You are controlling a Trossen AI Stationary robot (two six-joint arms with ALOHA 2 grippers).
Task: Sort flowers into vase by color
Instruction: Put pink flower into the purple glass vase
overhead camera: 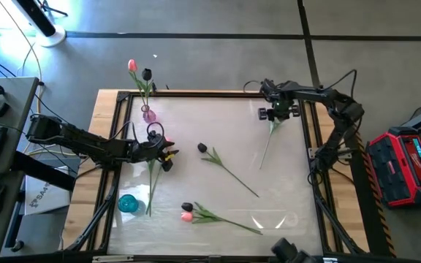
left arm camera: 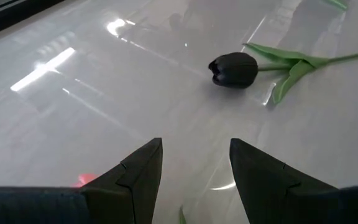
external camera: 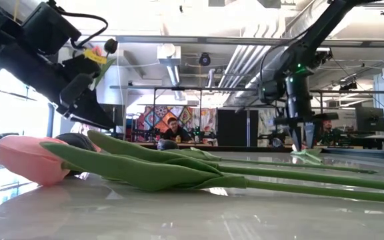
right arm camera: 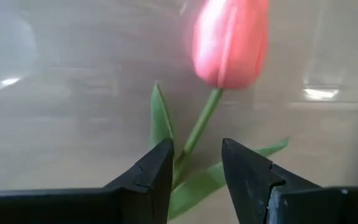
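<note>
My right gripper stands at the table's far right, pointing down, part open around a pink flower's stem. My left gripper is open at mid-left with nothing between its fingers. It points toward a dark flower that lies flat on the table. Another flower's stem lies under my left gripper, and its head is hidden. A pink flower and a dark flower lie together near the front. A small pink vase at the far left holds a pink and a dark flower. My right gripper has the pink flower's green stem between its two fingers, a short way below the head and beside its leaves. The fingers come from above, pointing down, across the stem. The rest of the stem trails toward the near edge, and a leaf is at table level.
A teal vase stands at the near left, beside the stem under my left gripper. A raised frame borders the glossy table top. Bare table shows between the middle dark flower and my right gripper. A person sits far behind the table.
</note>
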